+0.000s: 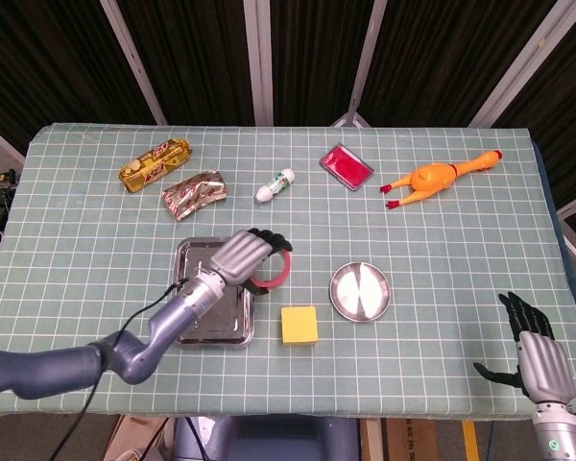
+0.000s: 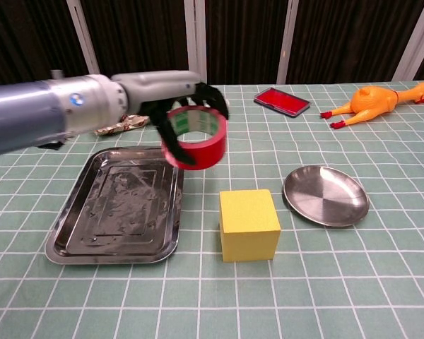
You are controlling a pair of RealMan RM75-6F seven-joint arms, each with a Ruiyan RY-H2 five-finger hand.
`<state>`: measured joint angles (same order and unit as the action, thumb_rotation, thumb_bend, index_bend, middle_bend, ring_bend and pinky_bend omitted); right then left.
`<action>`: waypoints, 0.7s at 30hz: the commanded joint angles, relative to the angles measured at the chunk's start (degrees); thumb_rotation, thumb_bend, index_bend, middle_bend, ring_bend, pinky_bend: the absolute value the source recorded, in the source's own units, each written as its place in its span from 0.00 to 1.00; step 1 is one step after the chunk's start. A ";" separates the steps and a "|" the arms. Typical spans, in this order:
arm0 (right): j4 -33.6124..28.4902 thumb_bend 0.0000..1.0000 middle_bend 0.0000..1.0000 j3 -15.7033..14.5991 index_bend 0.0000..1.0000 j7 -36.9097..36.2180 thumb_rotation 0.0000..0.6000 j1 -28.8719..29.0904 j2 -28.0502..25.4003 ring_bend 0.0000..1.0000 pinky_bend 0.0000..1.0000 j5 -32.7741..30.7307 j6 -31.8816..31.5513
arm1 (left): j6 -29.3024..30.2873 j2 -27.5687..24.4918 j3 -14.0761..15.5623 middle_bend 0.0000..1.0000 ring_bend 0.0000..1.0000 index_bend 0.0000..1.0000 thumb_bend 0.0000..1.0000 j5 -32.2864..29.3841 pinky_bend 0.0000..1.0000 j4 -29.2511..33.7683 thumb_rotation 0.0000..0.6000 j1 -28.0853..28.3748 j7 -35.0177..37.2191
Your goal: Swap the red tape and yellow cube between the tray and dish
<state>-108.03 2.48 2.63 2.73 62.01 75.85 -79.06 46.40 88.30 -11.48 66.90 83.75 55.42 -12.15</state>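
My left hand (image 1: 238, 256) (image 2: 171, 92) holds the red tape (image 1: 272, 270) (image 2: 195, 138) in the air, over the right edge of the steel tray (image 1: 194, 259) (image 2: 113, 212). The tray has nothing in it. On the table sits the yellow cube (image 1: 300, 325) (image 2: 249, 224), between the tray and the round steel dish (image 1: 358, 291) (image 2: 326, 195). The dish holds nothing. My right hand (image 1: 538, 357) hangs off the table's near right corner, fingers apart and empty; only the head view shows it.
Along the far side lie a gold snack bar (image 1: 155, 163), a silver foil packet (image 1: 193, 193), a small white bottle (image 1: 275, 185), a red flat box (image 1: 346, 166) and a rubber chicken (image 1: 439, 178).
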 commanded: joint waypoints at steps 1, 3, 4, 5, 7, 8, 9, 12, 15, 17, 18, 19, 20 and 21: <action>-0.39 0.02 0.00 -0.28 0.00 0.52 1.00 -0.12 0.07 0.00 0.00 0.47 -0.22 | 1.58 -5.93 4.67 0.27 0.22 0.30 0.45 1.26 0.37 3.65 1.00 -5.13 0.65; -0.28 0.02 0.00 -0.25 0.00 0.81 1.00 -0.03 0.33 0.00 0.00 0.44 -0.13 | 1.82 -5.83 5.39 0.26 0.20 0.30 0.44 2.71 0.35 2.54 1.00 -5.94 2.73; -0.25 0.02 0.00 -0.24 0.00 0.98 1.00 -0.01 0.40 0.00 0.00 0.39 -0.11 | 1.75 -5.68 5.82 0.26 0.20 0.30 0.44 3.51 0.35 1.69 1.00 -6.36 4.17; -0.22 0.02 0.00 -0.22 0.00 1.08 1.00 0.02 0.46 0.00 0.00 0.32 -0.07 | 1.59 -5.51 6.18 0.25 0.19 0.30 0.44 4.07 0.34 0.96 1.00 -6.62 5.15; -0.14 0.02 0.00 -0.17 0.00 1.22 1.00 0.04 0.54 0.00 0.00 0.14 -0.03 | 1.35 -5.01 6.87 0.24 0.18 0.30 0.42 5.37 0.32 -0.78 1.00 -7.04 6.86; -0.13 0.02 0.00 -0.16 0.00 1.25 1.00 0.04 0.55 0.00 0.00 0.10 -0.02 | 1.30 -4.84 7.00 0.24 0.17 0.30 0.41 5.72 0.31 -1.19 1.00 -7.12 7.31; -0.04 0.02 0.00 -0.11 0.00 1.31 1.00 0.06 0.60 0.00 0.00 0.00 -0.01 | 1.00 -4.50 7.32 0.23 0.17 0.30 0.40 6.25 0.30 -2.01 1.00 -7.28 8.29; 0.02 0.02 0.00 -0.05 0.00 1.39 1.00 0.05 0.63 0.00 0.00 -0.08 -0.06 | -0.18 -4.46 7.99 0.20 0.13 0.30 0.37 7.32 0.26 -3.26 1.00 -7.33 10.17; 0.00 0.02 0.00 -0.14 0.00 1.46 1.00 0.01 0.51 0.00 0.00 -0.05 -0.02 | -2.14 -5.45 8.25 0.12 0.05 0.28 0.31 6.98 0.19 -3.51 1.00 -6.99 10.66; -0.14 0.02 0.00 -0.25 0.00 1.40 1.00 0.04 0.35 0.00 0.00 -0.14 0.28 | -4.33 -6.46 8.67 0.04 0.01 0.23 0.20 6.10 0.13 -3.04 1.00 -6.38 9.48; -0.16 0.02 0.00 -0.23 0.00 1.36 1.00 0.07 0.35 0.00 0.00 -0.12 0.30 | -5.02 -6.82 8.73 0.01 0.00 0.20 0.13 5.65 0.11 -2.60 1.00 -6.15 8.90; -0.17 0.02 0.00 -0.24 0.00 1.38 1.00 0.09 0.34 0.00 0.00 -0.04 0.32 | -5.21 -7.01 8.69 0.00 0.00 0.19 0.08 5.37 0.10 -2.13 1.00 -6.02 8.33; -0.19 0.02 0.00 -0.26 0.00 1.43 1.00 0.07 0.31 0.00 0.00 0.04 0.26 | -5.03 -7.11 8.50 0.00 0.00 0.18 0.03 5.18 0.09 -1.68 1.00 -6.00 7.95; -0.21 0.02 0.00 -0.28 0.00 1.47 1.00 0.05 0.29 0.00 0.00 0.08 0.22 | -4.85 -7.20 8.37 0.00 0.00 0.17 0.01 5.05 0.08 -1.33 1.00 -6.03 7.75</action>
<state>-108.23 2.20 4.10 2.79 62.30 75.93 -78.84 41.41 81.48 -3.03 72.38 81.82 49.19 -3.91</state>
